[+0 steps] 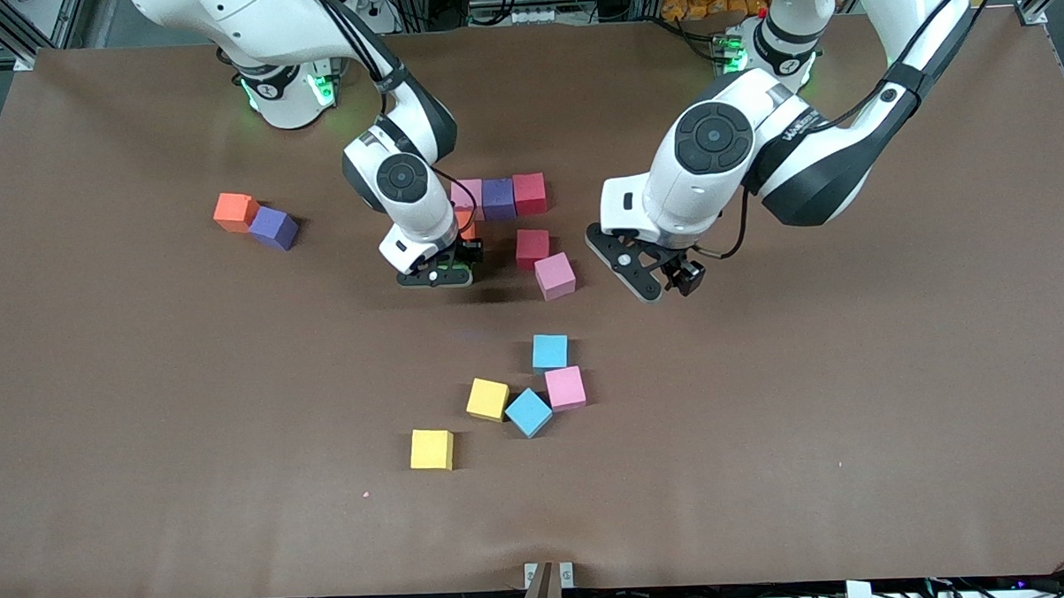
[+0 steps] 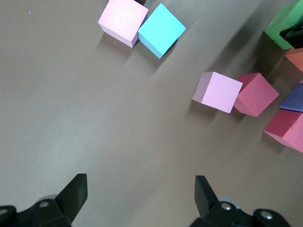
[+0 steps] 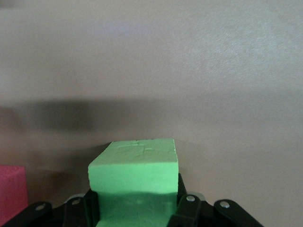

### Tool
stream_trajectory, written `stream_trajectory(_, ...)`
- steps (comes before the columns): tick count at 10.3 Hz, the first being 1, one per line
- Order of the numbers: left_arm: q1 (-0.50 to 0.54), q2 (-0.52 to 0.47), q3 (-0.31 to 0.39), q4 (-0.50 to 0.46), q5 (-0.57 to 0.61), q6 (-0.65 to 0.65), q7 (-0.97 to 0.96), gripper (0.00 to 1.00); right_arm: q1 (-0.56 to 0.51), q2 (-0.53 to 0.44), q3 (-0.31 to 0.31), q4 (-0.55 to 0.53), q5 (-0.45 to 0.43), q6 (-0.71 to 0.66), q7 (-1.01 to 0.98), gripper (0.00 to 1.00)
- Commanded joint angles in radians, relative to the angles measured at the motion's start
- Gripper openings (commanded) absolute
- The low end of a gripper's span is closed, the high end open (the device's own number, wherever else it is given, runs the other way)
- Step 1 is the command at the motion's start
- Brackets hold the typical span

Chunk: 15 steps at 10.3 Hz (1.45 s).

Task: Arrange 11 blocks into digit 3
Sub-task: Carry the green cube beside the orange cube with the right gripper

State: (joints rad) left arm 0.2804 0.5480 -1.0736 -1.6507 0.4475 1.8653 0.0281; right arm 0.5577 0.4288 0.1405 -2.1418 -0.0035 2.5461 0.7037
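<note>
Front view shows a big brown table (image 1: 146, 392) with two white robot arms reaching down over it. The left arm (image 1: 757, 149) comes from the top corner at its own end. The left gripper (image 1: 660, 281) hangs over bare table beside a pink block (image 1: 555, 275), and its two fingers (image 2: 75, 189) stand wide apart with nothing between them. The right arm (image 1: 403, 162) reaches to the middle of the table. The right gripper (image 1: 438, 271) is low over the table and is squeezed tight on a green block (image 3: 135, 184).

Close by the right gripper sit a row of three blocks, pink (image 1: 468, 195), purple (image 1: 498, 198) and red (image 1: 530, 193), touching side by side. An orange block (image 1: 467, 226) peeks out beside the gripper. Another red block (image 1: 533, 248) sits nearer to the camera than the row, touching the pink one.

Nearer still is a bunch of four: sky blue (image 1: 550, 352), pink (image 1: 565, 388), sky blue (image 1: 528, 412) and yellow (image 1: 488, 399). One more yellow block (image 1: 432, 449) sits alone, nearest the camera.

Toward the right arm's end, an orange block (image 1: 235, 211) touches a purple block (image 1: 274, 227).
</note>
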Motion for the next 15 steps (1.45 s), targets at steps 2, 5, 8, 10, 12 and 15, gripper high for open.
stream_trajectory(2, -0.044, 0.006, 0.021, 0.019, -0.004, -0.012, -0.01, 1.0, 0.018, -0.019, 0.004, -0.049, 0.0, 0.0, 0.025, 0.0)
stream_trajectory(5, -0.044, 0.006, 0.023, 0.019, -0.006, -0.011, -0.01, 1.0, 0.018, -0.021, 0.005, -0.049, -0.001, -0.023, 0.023, 0.06)
stream_trajectory(8, -0.044, 0.006, 0.023, 0.019, -0.006, -0.011, -0.016, 1.0, 0.018, -0.024, 0.005, -0.046, -0.001, -0.035, 0.023, 1.0)
stream_trajectory(10, -0.04, 0.004, 0.023, 0.019, -0.001, -0.011, -0.013, 1.0, 0.013, -0.028, 0.007, -0.029, -0.001, -0.056, 0.023, 1.0)
stream_trajectory(12, -0.044, 0.006, 0.023, 0.019, 0.002, -0.011, -0.013, 1.0, 0.002, -0.032, 0.005, 0.018, -0.001, -0.09, 0.02, 1.0)
stream_trajectory(15, -0.056, 0.017, 0.035, 0.034, -0.004, -0.011, -0.014, 1.0, -0.028, -0.035, 0.004, 0.109, -0.001, -0.193, 0.007, 1.0)
